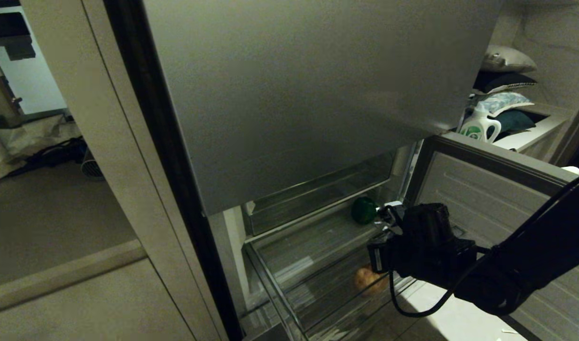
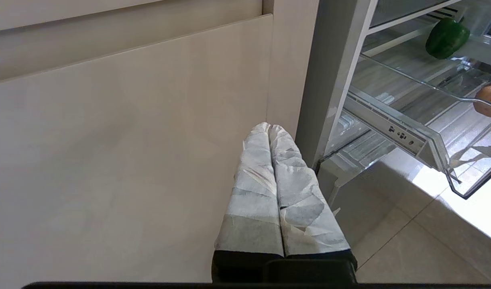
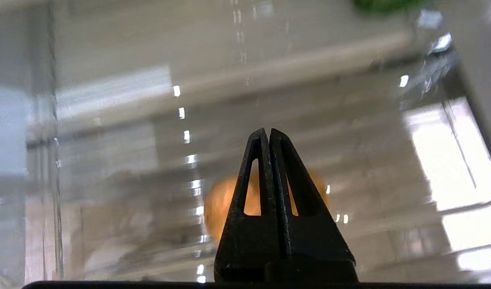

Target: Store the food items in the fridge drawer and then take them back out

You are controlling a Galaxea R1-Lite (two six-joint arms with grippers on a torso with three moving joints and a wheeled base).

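The fridge drawer (image 1: 270, 279) is pulled out, clear with a ribbed floor. The food items lie in it. The tan-brown potato (image 1: 367, 280) is near the front wall, and the dark green one (image 1: 364, 210) is at the back. My right arm (image 1: 426, 246) reaches over the drawer's right side. In the right wrist view the right gripper (image 3: 268, 130) is shut and empty, hanging above the potato (image 3: 217, 208) and apart from it. My left gripper (image 2: 268, 125), its fingers wrapped in white tape, is shut and parked beside a beige cabinet panel. The left wrist view also shows the green item (image 2: 447, 37) and the potato (image 2: 489, 100).
The lower fridge door (image 1: 488, 189) stands open to the right, under my right arm. The grey upper door (image 1: 294, 94) overhangs the drawer. A smaller clear bin (image 1: 313, 194) sits behind the drawer. A white-and-green detergent jug (image 1: 479, 124) and pillows are at the far right.
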